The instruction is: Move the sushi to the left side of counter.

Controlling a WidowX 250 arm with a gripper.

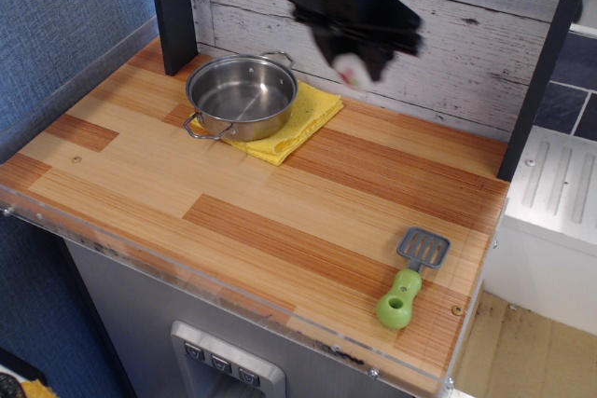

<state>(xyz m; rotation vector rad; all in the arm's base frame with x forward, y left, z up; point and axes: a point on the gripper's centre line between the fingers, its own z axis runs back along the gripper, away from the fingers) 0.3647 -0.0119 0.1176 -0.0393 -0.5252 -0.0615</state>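
My gripper [353, 64] hangs high above the back of the counter [280, 202], in front of the white plank wall. It is shut on the sushi [352, 69], whose white face with a red spot shows between the black fingers. The sushi is lifted well clear of the wood, above the right edge of the yellow cloth. The image of the gripper is motion-blurred.
A steel pot [241, 95] sits on a yellow cloth [291, 124] at the back left. A green-handled grey spatula [410, 279] lies near the front right corner. A dark post [173, 6] stands at the back left, and another post [546, 62] stands at the right.
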